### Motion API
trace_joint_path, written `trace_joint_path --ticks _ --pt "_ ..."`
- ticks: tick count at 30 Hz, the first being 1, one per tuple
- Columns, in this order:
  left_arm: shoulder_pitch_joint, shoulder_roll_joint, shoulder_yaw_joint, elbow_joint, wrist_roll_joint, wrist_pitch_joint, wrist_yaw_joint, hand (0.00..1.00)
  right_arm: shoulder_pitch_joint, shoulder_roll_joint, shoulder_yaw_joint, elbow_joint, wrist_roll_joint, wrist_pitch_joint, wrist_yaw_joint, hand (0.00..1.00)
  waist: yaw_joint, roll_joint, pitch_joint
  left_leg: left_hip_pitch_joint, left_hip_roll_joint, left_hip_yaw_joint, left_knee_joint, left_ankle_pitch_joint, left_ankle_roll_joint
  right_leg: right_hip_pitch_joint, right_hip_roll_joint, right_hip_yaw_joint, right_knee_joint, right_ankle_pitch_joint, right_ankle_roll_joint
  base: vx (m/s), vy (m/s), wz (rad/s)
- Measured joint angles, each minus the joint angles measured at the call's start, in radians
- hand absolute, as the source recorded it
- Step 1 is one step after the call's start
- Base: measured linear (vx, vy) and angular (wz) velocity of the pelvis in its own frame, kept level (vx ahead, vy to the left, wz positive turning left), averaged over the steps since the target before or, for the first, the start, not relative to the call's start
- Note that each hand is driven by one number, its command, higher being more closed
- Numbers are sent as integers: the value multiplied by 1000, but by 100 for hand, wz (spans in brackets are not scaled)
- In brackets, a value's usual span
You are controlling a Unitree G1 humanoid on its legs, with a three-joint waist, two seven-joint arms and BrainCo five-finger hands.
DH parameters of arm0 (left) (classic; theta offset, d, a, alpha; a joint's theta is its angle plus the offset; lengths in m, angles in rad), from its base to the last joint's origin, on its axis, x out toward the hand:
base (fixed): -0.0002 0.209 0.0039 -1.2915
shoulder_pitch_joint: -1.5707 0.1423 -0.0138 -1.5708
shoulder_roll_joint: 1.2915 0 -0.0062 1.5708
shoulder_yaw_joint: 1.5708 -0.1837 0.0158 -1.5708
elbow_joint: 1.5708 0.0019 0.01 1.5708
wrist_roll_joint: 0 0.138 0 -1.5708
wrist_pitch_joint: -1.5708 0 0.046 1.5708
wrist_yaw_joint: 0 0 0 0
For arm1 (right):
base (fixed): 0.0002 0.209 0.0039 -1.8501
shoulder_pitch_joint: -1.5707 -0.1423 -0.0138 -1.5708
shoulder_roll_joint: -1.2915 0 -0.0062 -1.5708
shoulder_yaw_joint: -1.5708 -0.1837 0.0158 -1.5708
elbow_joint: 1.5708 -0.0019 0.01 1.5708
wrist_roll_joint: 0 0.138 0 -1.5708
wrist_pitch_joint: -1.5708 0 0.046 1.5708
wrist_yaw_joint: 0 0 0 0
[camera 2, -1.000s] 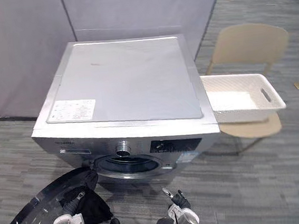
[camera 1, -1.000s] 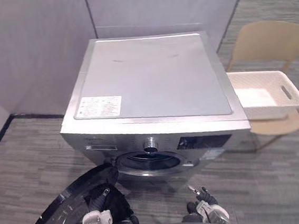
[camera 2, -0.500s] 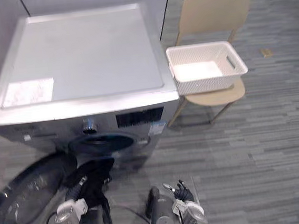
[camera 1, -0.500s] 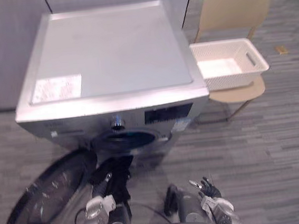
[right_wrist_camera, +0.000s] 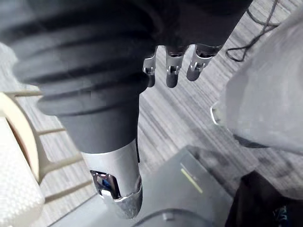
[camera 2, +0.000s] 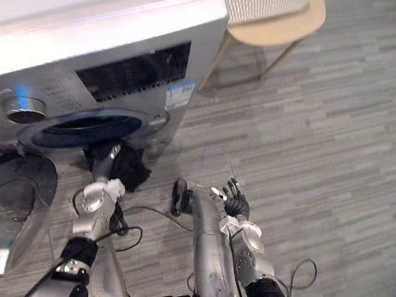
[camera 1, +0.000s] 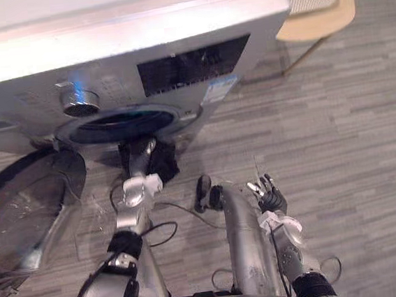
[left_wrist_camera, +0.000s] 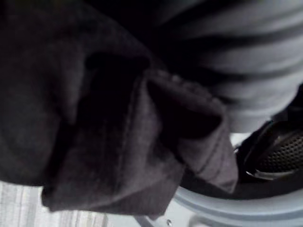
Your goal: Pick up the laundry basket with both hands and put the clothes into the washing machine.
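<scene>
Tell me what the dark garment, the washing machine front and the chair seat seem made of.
Dark garment: soft matte cloth, folded, with a stitched seam.
Washing machine front: silver, smooth, faint sheen, probably painted metal.
Chair seat: pale tan, smooth, likely wood or plywood.

The small blue sticker (camera 1: 218,89) on the washing machine (camera 1: 172,24) carries print too small to read.

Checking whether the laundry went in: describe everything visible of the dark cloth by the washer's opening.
The dark, nearly black cloth looks like soft fabric, bunched into folds with a stitched hem. It hangs just below the round drum opening of the silver washing machine, draped around the left robot hand at the end of that arm. It is not inside the drum yet; whether it touches the rim is unclear.
</scene>
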Motion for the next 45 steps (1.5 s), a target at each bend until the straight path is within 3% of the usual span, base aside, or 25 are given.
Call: trace_joint_path --ticks 7,9,13,15,20,24,30,35,37,39,40,41,42,43,44,45 --pt "-296 219 129 -35 -60 5 27 100 -12 12 -94 -57 41 -31 -1 0 -16 -11 28 -195 49 -12 108 -20 14 -179 22 4 52 21 -20 -32 3 -22" --pt "-407 290 166 -37 -118 5 34 100 -12 15 -112 -57 41 -34 -1 0 -16 -20 39 -231 57 -12 135 -34 22 -213 26 7 62 35 -36 24 30 -16" --pt "-616 401 200 -22 -276 -21 33 100 -12 55 -131 -54 43 -35 1 0 -9 -33 46 -286 80 -3 160 -50 38 -256 50 14 34 67 -30 2 52 -26" --pt "-647 412 187 -4 -325 -82 27 100 -10 73 -138 -52 63 -33 3 0 -10 -42 50 -296 90 -1 164 -54 44 -258 62 15 14 84 -24 -26 66 -25" --pt "-802 414 154 106 -534 -91 43 100 -7 78 -156 -30 79 -32 3 0 -9 -53 53 -333 94 10 170 -53 60 -285 71 24 -26 128 -16 -64 46 -14" --pt "-844 415 96 119 -683 -146 85 100 2 85 -218 -4 105 -21 0 0 -15 -59 55 -347 93 10 187 -57 74 -290 70 27 -31 145 -15 -71 20 -6" --pt "-897 460 -105 136 -726 -233 143 100 31 73 -275 -34 121 -17 1 0 -16 -85 61 -352 85 17 202 -62 96 -291 60 34 -32 157 -10 -83 4 0" --pt "-900 475 -164 136 -716 -270 180 100 88 63 -314 -80 149 3 3 0 -16 -85 61 -353 85 20 219 -76 103 -295 58 42 -19 155 -5 -70 -9 -3" --pt "-899 485 -169 135 -642 -267 195 100 108 61 -317 -96 158 4 14 0 -16 -85 61 -355 84 21 226 -81 103 -299 57 46 -12 153 -3 -74 -21 -3" --pt "-900 517 -204 134 -426 -241 196 100 118 59 -317 -92 173 6 33 0 -17 -89 63 -357 84 20 231 -83 104 -300 56 46 -8 152 -1 -94 -35 0" --pt "-900 553 -253 130 -234 -196 195 100 118 59 -317 -91 187 8 57 0 -19 -97 62 -360 85 18 234 -84 105 -302 55 45 -5 151 0 -78 -33 1" --pt "-902 561 -271 129 -194 -184 197 100 118 59 -317 -90 187 8 62 0 -19 -98 62 -361 85 18 234 -84 106 -303 55 45 -5 151 0 -63 -28 2" --pt "-904 583 -332 129 -87 -155 198 100 118 58 -317 -88 188 8 71 0 -19 -101 61 -361 84 18 234 -84 107 -303 54 45 -6 150 1 -46 -19 4" --pt "-916 605 -437 129 115 -95 198 100 118 58 -317 -73 188 4 90 0 -16 -102 60 -363 84 18 234 -86 110 -303 51 44 -6 149 3 -78 -29 8" --pt "-929 640 -577 97 386 -27 191 100 117 58 -310 -46 188 0 108 0 -15 -103 60 -371 80 16 234 -88 112 -306 45 39 -7 147 7 -71 -24 9" --pt "-933 662 -643 64 515 -6 184 100 117 58 -306 -39 188 0 115 0 -15 -103 60 -376 77 14 234 -88 113 -308 42 37 -8 147 7 -62 -9 5"
